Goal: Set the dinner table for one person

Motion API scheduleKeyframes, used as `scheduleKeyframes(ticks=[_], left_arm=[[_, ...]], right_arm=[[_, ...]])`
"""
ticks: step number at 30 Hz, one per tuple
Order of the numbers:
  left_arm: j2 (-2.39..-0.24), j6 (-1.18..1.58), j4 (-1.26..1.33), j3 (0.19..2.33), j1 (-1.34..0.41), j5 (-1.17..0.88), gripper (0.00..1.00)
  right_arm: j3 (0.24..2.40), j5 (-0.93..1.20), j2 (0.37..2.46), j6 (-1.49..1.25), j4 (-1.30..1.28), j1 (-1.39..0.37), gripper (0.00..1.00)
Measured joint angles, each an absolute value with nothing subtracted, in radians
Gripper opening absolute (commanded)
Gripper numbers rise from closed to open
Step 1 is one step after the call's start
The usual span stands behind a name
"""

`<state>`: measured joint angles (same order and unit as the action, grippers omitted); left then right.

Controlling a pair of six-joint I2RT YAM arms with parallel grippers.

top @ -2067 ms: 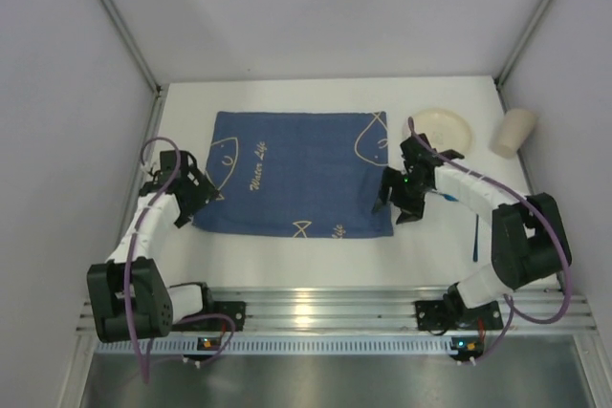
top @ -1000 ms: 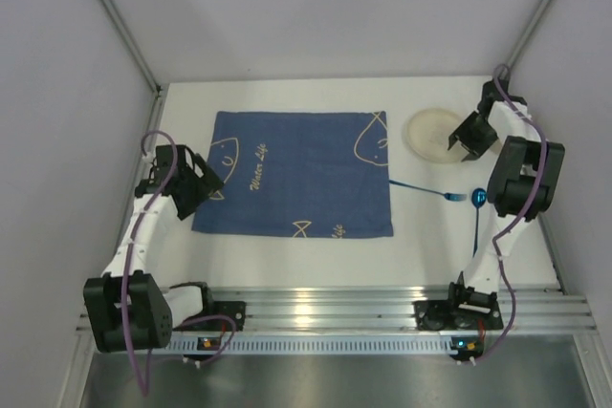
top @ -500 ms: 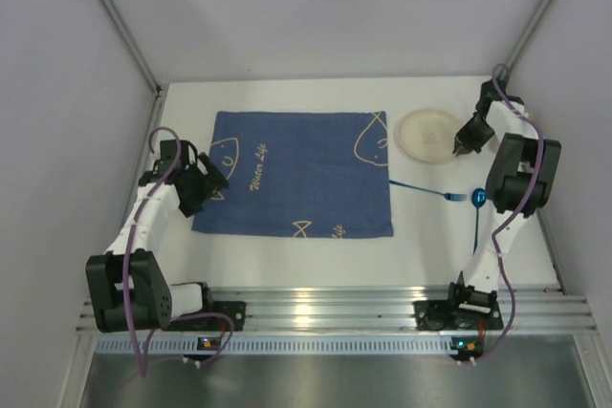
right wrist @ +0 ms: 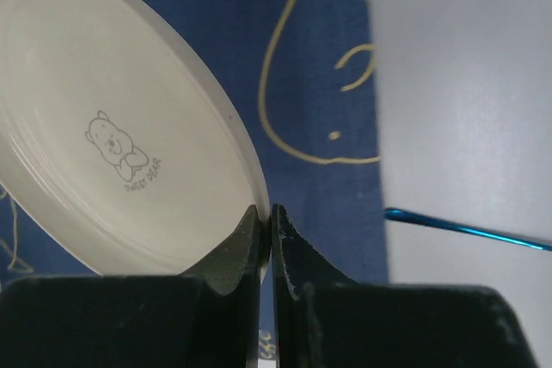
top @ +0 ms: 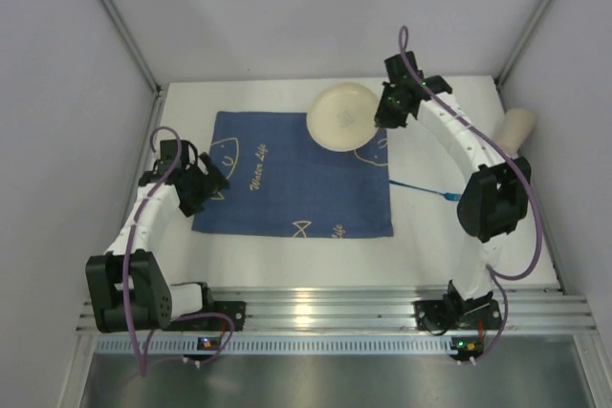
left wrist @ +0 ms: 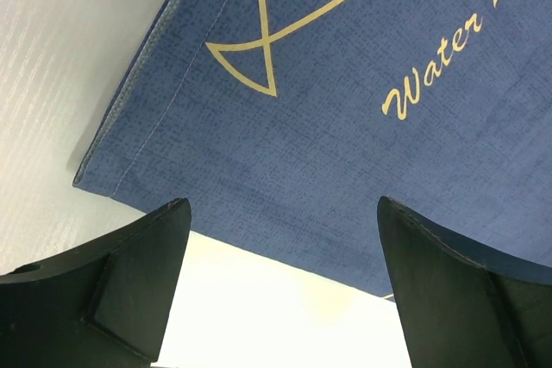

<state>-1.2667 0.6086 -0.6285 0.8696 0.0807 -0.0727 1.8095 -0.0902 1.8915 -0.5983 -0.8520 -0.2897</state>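
Clamps the right tool (right wrist: 263,223) shut on the rim of a tilted plate (right wrist: 112,127), near the far edge of the surface (top: 430,255), over the mat's (top: 287,179) far right corner. Holds the left tool (left wrist: 283,206) wide open, empty, by the left edge. Flat white surface underneath, long axis parallel to its near rail (top: 325,312).

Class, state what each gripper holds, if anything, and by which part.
Right gripper pinches the plate by its rim. Left gripper is open over the mat corner, holding nothing.
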Motion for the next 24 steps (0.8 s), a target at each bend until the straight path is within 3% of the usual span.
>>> scheduleKeyframes(ticks=[5, 14, 21, 22, 24], left_arm=[[-1.248, 0.591, -0.631, 0.870, 0.080, -0.073, 0.94], [-1.184, 0.544, -0.683, 0.870, 0.077, -0.049, 0.95], [-1.173, 0.516, -0.720, 0.877, 0.058, -0.027, 0.95], [-1.173, 0.515, -0.720, 0.878, 0.057, -0.027, 0.95], [-1.173, 0.513, -0.720, 0.879, 0.056, -0.026, 0.95]], right_arm=[[1.799, -0.002, 1.903, -0.632, -0.810, -0.460, 0.00], [1.949, 0.098, 2.215, -0.701, -0.723, -0.551, 0.00], [1.889, 0.128, 2.307, -0.729, -0.700, -0.604, 0.00], [1.883, 0.136, 2.304, -0.730, -0.689, -0.608, 0.23], [1.880, 0.138, 2.302, -0.725, -0.683, -0.613, 0.52]])
